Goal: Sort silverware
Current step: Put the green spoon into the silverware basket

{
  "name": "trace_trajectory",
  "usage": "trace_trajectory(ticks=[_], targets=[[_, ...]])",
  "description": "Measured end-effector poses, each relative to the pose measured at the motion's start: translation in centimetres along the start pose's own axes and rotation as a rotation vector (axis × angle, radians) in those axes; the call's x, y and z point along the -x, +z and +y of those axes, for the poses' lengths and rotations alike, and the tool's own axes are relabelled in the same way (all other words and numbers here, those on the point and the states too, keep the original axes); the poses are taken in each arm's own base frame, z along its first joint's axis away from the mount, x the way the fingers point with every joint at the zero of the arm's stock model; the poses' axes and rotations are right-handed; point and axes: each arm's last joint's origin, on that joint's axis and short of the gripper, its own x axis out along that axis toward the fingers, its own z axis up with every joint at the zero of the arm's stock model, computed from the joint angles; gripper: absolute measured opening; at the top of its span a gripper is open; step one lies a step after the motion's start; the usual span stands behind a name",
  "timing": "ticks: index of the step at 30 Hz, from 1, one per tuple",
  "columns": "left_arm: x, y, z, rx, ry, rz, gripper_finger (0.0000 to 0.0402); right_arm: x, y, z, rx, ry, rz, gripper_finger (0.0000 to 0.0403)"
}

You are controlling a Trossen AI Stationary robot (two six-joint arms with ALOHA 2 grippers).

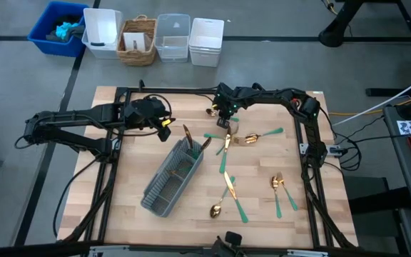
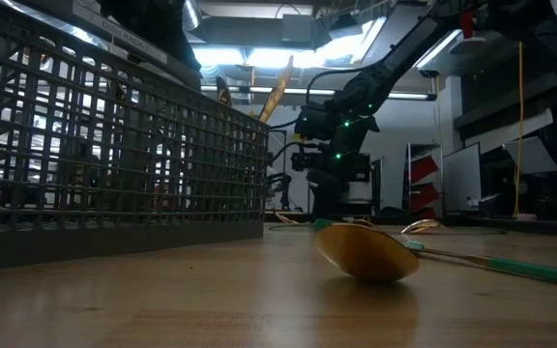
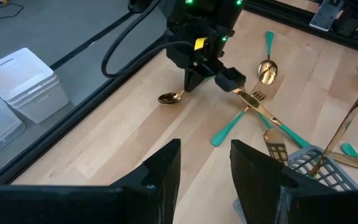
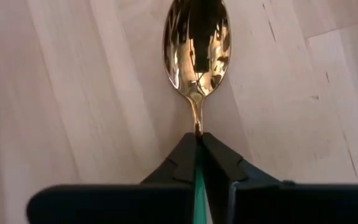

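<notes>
Between the right claw (image 4: 197, 163) fingers, a spoon (image 4: 196, 43) handle is mostly hidden.

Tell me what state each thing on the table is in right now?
Right gripper: shut on the spoon's green handle, at the table's far side.
Spoon: lying flat on the wood, bowl up.
Left gripper: open, empty, above the caddy's far end.
Caddy: upright, a few pieces standing in it.
Other silverware: lying loose on the table.
</notes>
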Motion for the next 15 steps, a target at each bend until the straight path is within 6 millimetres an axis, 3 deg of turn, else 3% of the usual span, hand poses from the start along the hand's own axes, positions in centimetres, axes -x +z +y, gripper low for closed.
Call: trace_trajectory(ticks=[9, 15], targets=[[0.3, 0.1, 0.1, 0.006, -0.004, -0.010, 0.0129, 0.7, 0.7, -0.1, -0.010, 0.011, 0.034, 0.0007], [2.8, 0.0, 1.1, 0.028, -0.020, -0.060, 0.0129, 3.2, 2.9, -0.3, -0.004, 0.019, 0.041, 0.0012]])
